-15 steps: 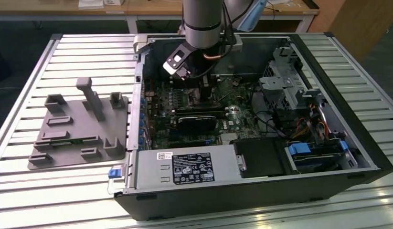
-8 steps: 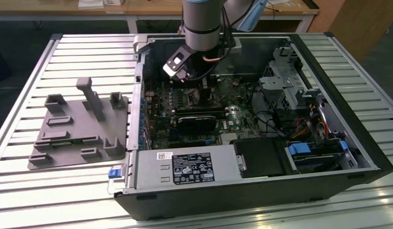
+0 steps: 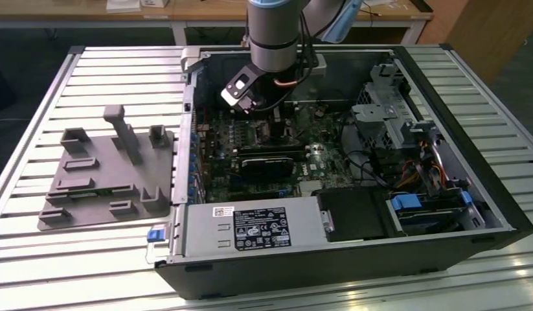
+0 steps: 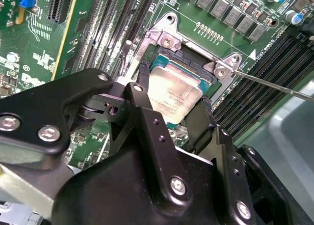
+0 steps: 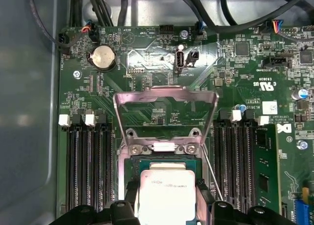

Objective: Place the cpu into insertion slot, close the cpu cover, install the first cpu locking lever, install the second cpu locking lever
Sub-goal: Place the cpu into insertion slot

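A black label (image 3: 259, 232) crowded with white print and marks covers the near face of the power supply (image 3: 206, 236). White lettering dots the green motherboard (image 5: 225, 68), and fine print crosses the cpu (image 5: 166, 191); I cannot make out most of the wording.

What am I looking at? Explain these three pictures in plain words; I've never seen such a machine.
One robot arm reaches into an open computer case lying on a slatted metal table; a camera off the arm took that picture. A grey moulded holder lies at the exterior view's left. The other two pictures come from cameras on the arm's wrist, looking at the circuit board. There the black gripper is shut on the cpu, a small silver-topped square chip, at the insertion slot. The cpu cover, a thin metal frame, stands flipped open at the slot's edge. Whether the chip is fully seated cannot be told.
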{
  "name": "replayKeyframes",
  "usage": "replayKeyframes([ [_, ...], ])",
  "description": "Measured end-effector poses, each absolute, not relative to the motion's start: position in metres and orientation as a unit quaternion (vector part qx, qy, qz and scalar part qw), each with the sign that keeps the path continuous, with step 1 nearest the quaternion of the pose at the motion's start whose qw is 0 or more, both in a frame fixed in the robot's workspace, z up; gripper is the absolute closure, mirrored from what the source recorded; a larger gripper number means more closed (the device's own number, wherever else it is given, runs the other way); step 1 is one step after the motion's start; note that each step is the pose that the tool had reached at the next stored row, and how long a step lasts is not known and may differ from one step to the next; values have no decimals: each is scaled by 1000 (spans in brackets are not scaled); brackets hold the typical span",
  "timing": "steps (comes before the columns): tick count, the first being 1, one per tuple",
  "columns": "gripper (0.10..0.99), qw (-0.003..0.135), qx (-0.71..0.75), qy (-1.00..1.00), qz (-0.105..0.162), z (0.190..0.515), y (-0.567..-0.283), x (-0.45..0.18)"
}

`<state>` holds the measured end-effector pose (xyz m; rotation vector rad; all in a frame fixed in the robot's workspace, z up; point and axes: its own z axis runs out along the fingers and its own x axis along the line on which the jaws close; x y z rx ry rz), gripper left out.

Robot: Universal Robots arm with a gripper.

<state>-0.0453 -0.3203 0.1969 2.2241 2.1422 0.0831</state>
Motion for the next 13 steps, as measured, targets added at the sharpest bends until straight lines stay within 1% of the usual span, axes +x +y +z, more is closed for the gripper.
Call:
replayKeyframes([
  [13,545,26,711,702,27,193,-318,-45],
])
